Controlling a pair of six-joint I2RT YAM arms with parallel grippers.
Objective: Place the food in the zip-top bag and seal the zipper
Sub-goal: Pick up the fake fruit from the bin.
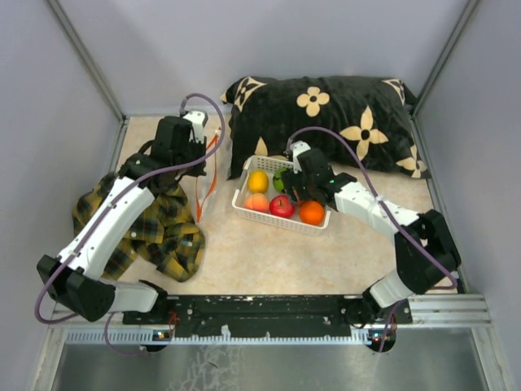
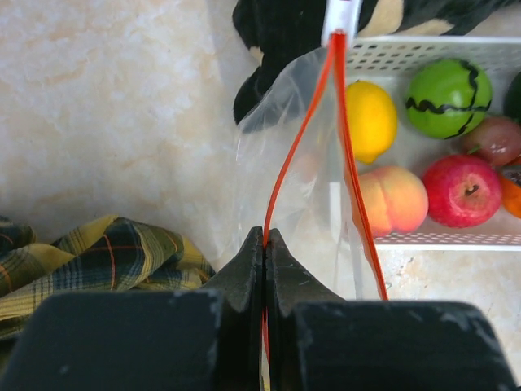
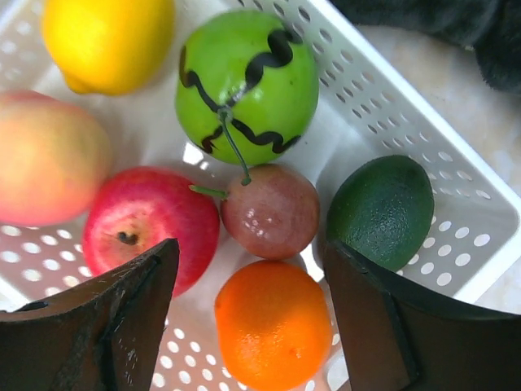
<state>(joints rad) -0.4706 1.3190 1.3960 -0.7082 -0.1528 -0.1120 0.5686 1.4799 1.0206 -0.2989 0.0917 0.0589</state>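
L gripper (image 2: 266, 238): closed, pinching one strip of zipper (image 2: 286, 159) about midway along zip-top bag (image 2: 305, 187). Bag held up on edge above counter (image 1: 269, 261), just L of white lattice basket (image 3: 407, 106). Two red-orange strips joined at far end, spread apart toward gripper; 2nd strip passing R of fingers, not pinched. Mouth parted, unsealed.

R gripper (image 3: 250, 252): jaws wide apart, nothing held. Hovering over basket, above brown fruit (image 3: 273, 212) and orange (image 3: 273, 326).

Food: all 7 pcs in basket.
- lemon (image 3: 106, 41), far L
- green fruit w/ black stripes (image 3: 248, 81), beside lemon
- peach (image 3: 49, 155) and red apple (image 3: 146, 224), L side
- brown fruit at centre, just beside apple
- orange, near side
- dark green fruit (image 3: 383, 208), R corner by wall

Other: black floral pillow (image 1: 342, 114) behind basket, against its far side. Yellow plaid cloth (image 1: 163, 228) under L arm, L part of counter.
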